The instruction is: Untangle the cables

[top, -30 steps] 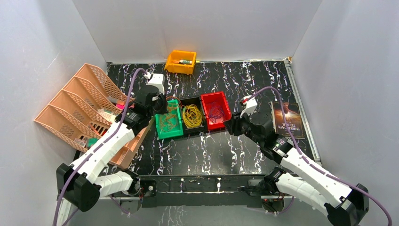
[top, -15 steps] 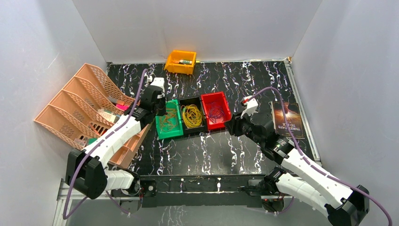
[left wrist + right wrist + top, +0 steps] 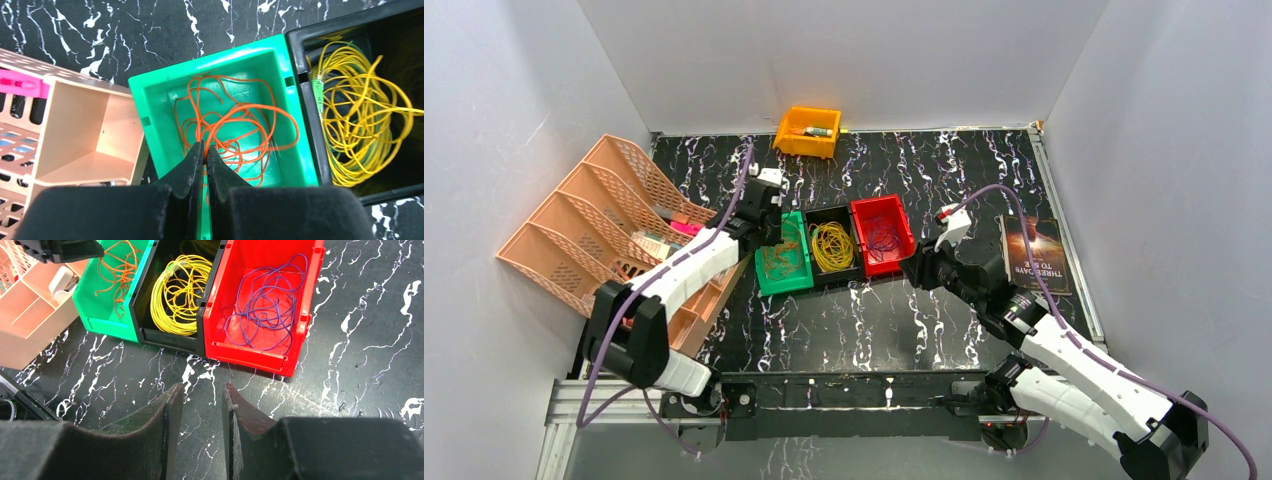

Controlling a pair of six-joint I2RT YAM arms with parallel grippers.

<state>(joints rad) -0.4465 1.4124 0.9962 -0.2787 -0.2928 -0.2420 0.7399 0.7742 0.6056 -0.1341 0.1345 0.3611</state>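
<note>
Three cables lie in three bins set side by side. The orange cable (image 3: 780, 261) (image 3: 235, 125) is a loose tangle in the green bin (image 3: 150, 112). The yellow cable (image 3: 832, 246) (image 3: 360, 120) is coiled in the black bin (image 3: 165, 335). The purple cable (image 3: 884, 238) (image 3: 265, 305) lies in the red bin (image 3: 250, 354). My left gripper (image 3: 204, 145) (image 3: 769, 234) hangs over the green bin, shut, with an orange strand pinched at its tips. My right gripper (image 3: 202, 387) (image 3: 914, 268) hovers open over the bare table in front of the red bin, holding nothing.
A peach file rack (image 3: 584, 230) stands at the left, close against the green bin and my left arm. A small orange bin (image 3: 809, 131) sits at the back edge. A book (image 3: 1034, 255) lies at the right.
My left arm has lowered its gripper over the green bin's back end. My right arm has stayed put.
</note>
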